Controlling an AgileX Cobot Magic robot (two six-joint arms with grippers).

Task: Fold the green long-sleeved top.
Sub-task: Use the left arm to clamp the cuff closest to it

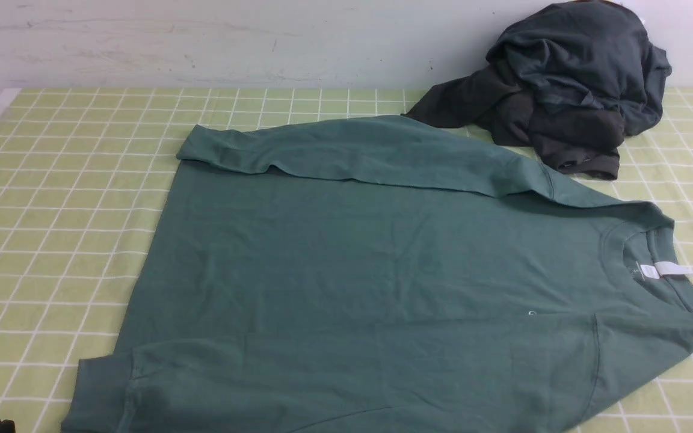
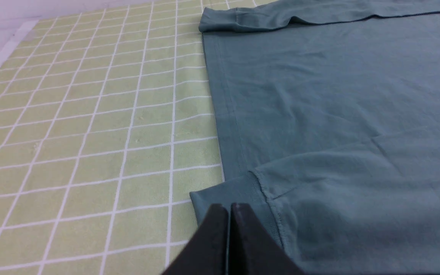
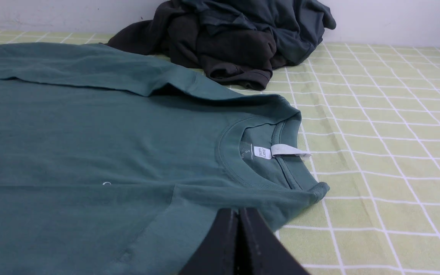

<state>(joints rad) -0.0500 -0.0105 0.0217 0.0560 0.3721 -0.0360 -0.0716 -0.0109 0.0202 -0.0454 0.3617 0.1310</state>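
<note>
The green long-sleeved top (image 1: 352, 258) lies flat across the middle of the desk (image 1: 52, 180), collar right, hem left, both sleeves laid in over the body. I judge it soft, light and limp: it should sag and drag rather than slip. I would pinch thick seams, the ribbed cuff (image 2: 227, 191) at the near left corner and the near shoulder by the collar. My left end effector (image 2: 229, 208) and right end effector (image 3: 238, 211) hover there, both closed tight, empty. Dark garments (image 1: 569, 90) are heaped far right.

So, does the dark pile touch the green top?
Touching. The front view shows a sleeve of the dark pile meeting the far edge of the green top, with no tablecloth between them.
</note>
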